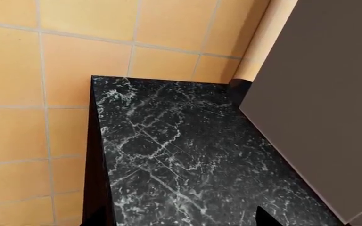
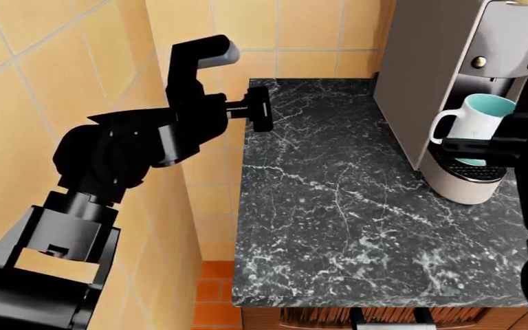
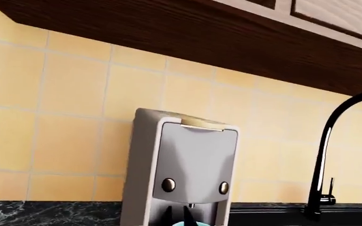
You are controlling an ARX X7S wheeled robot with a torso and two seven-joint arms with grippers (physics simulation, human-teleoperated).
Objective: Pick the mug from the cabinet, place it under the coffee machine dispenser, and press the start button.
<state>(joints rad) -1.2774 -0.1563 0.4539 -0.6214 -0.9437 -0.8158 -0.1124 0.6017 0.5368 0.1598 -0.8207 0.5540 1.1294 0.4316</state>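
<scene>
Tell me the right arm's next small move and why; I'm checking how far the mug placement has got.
If the mug is already down and released, probably move the right gripper to the start button and press it; if not, finish setting it down first. The mug is already under the coffee machine dispenser and over the drip tray, but whether it rests on the tray, and whether the gripper still holds it, cannot be told.

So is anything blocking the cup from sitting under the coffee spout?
Nothing visible is in the way. The mug is already over the machine's drip tray, under the coffee machine dispenser. The right claw is in front of the mug; whether it grips it is unclear.
</scene>
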